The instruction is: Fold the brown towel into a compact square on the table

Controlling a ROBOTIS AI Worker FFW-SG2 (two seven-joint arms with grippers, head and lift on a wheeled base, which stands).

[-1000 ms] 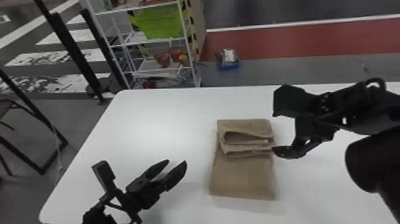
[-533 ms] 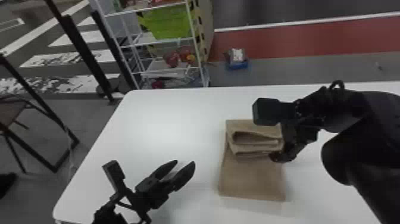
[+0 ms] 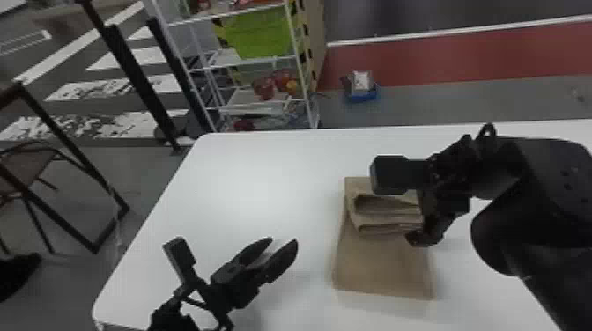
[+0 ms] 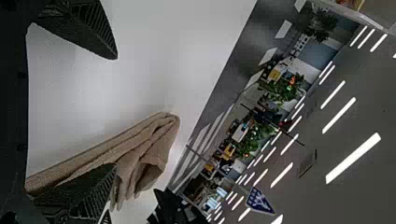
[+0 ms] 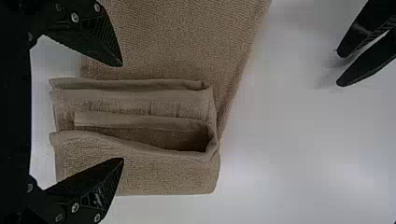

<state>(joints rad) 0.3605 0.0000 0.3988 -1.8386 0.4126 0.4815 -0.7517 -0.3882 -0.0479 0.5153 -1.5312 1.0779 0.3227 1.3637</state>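
The right gripper (image 3: 434,220) is over the right side of the folded brown cloth towel (image 3: 383,264), at its far part. Its two flat black fingers are spread well apart, and in the right wrist view the stacked layers lie between and beyond them with nothing clamped. Whether a fingertip touches the cloth is hard to judge, as the wrist hides much of that side. The thick black right arm (image 3: 546,185) comes in from the right edge, bent, with its hand reaching leftward. A black block on its wrist (image 3: 390,174) hangs above the towel's far edge and covers part of the stack from the head camera.

The left gripper (image 3: 283,242) is over the table, left of the towel and apart from it, its fingers parted and empty. It comes in low from the bottom edge and slants toward the towel.

The towel lies on the white table (image 3: 264,176); its near part is flat, and its far part carries a loose stack of folds, with a rounded bend on the left side and a gap between layers.

Beyond the table, to the towel's left, is a white wire rack (image 3: 194,20) holding a bright green bin (image 3: 264,35). A blue object (image 3: 362,96) sits on the floor beyond the towel.
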